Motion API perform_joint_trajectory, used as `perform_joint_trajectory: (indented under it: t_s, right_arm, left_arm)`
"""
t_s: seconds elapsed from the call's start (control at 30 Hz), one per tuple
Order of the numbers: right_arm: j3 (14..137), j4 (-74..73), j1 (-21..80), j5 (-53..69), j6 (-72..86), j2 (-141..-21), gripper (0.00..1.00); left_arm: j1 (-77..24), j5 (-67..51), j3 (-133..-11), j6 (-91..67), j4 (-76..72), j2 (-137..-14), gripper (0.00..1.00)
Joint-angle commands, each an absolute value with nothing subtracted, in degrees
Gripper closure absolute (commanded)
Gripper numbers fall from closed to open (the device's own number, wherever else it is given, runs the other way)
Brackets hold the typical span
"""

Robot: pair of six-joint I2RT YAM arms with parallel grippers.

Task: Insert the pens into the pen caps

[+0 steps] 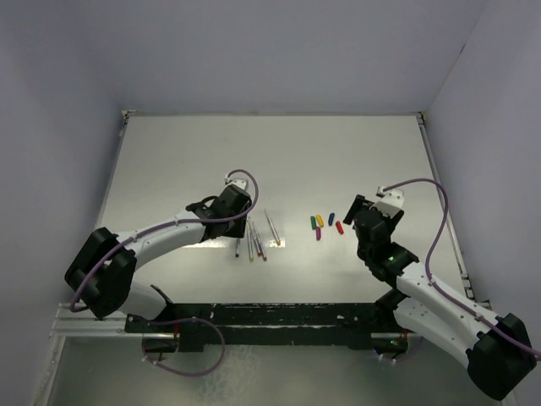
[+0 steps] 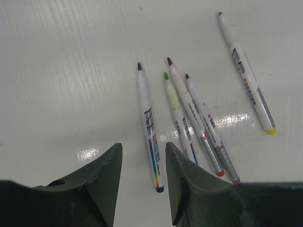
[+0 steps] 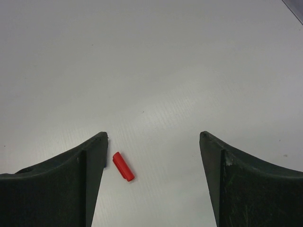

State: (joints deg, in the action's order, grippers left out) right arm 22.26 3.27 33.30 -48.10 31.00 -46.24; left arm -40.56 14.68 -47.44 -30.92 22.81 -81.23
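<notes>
Five pens (image 2: 180,124) lie lengthwise ahead of the half-open, empty left claw (image 2: 143,146). Wide right claw (image 3: 153,135) stands over red cap (image 3: 123,166).

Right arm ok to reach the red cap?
Probably yes: the right gripper is wide open above the red cap, which lies on the table within its gap, off to one side; the blue cap is right beside it.

pens (image 1: 253,241): cluster beside left arm (image 1: 169,233) | pen caps (image 1: 319,222): loose, near right arm (image 1: 431,296)
</notes>
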Motion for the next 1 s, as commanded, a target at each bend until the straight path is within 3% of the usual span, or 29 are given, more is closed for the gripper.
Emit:
perform_joint_trajectory:
  t_s: [0.0,0.97]
  right_arm:
    - [24.7,3.7,33.1,-47.8,32.4,-46.1,0.19]
    - [23.6,4.7,33.0,-46.4,33.8,-45.8,0.19]
  left_arm:
    - [-41.5,14.5,-49.5,-32.7,23.9,-83.4,0.54]
    - [-42.2,14.2,-52.8,-34.1,30.0,-92.6,0.53]
